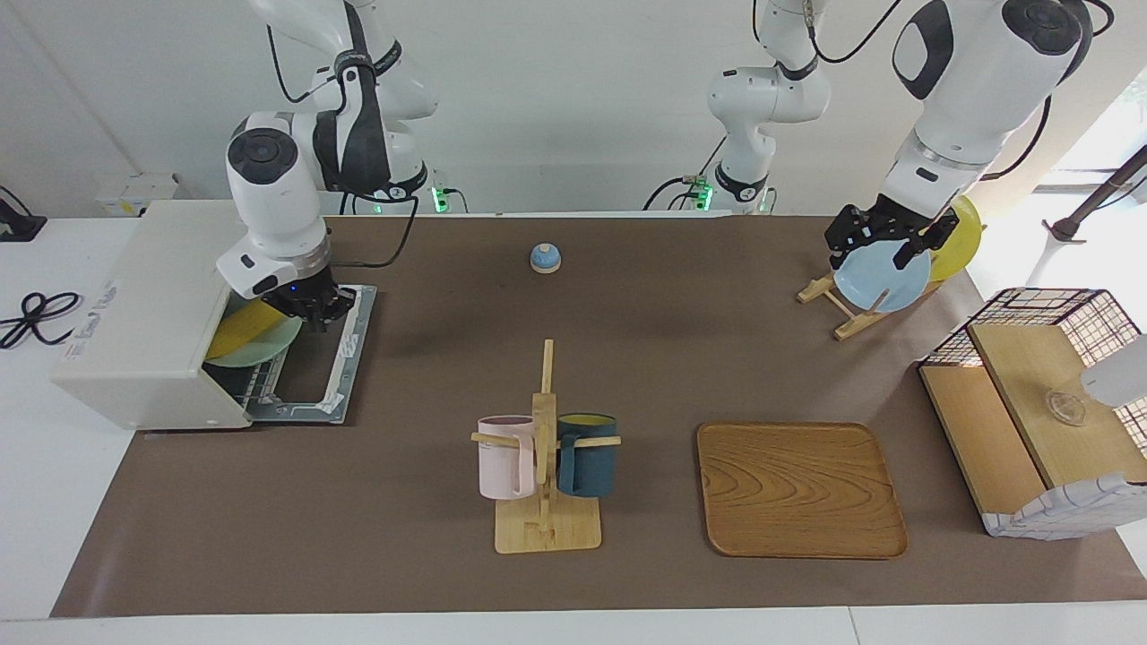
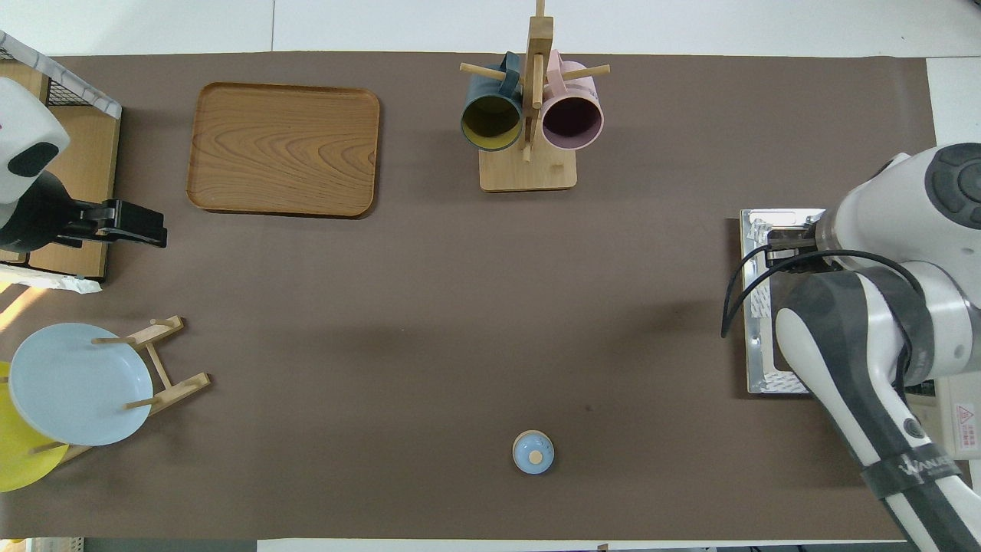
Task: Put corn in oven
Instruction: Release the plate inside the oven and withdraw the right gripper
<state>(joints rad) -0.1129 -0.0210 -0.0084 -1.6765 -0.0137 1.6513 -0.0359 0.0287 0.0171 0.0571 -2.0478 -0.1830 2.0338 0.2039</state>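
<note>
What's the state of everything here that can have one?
oven, door dropped open.
corn, lying on a green plate in the oven mouth.
right tool, shut, over the open door.
left tool, open, waiting, raised near the plate rack.
blue plate, upright in the rack.
mugs, hung on their stand.

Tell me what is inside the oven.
In the oven, on its rack, a pale green plate carries the yellow corn. The housing hides the rest of both and the inside.
</note>
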